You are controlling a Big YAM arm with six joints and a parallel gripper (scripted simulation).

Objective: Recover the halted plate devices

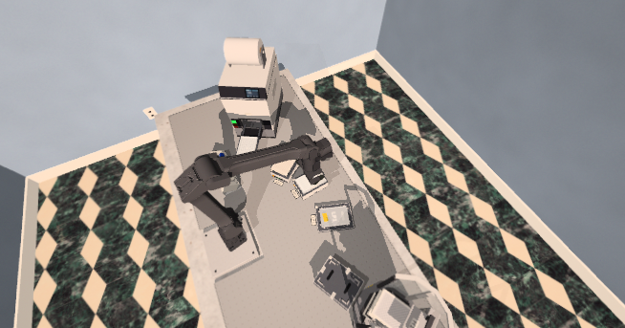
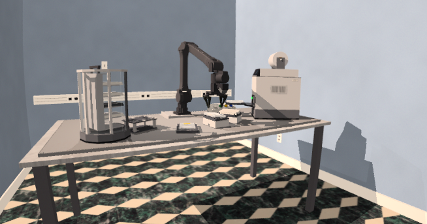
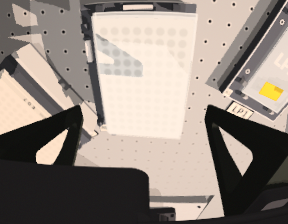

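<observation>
Wrist view: jaws spread wide and holding nothing, hanging over a white plate [image 3: 144,72] on the table [image 3: 224,23].

Legible text: "LP1".

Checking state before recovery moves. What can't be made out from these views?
- Operator panel keys: top view, the arm covers all but a blue spot.
- Plate hotel: top view, cut off by the bottom edge; exterior view, slots too small to judge.
- Sealer's plate: exterior view, too small to tell a lid.
- Shaker plates: seating unclear; the open gripper overlaps them.
</observation>
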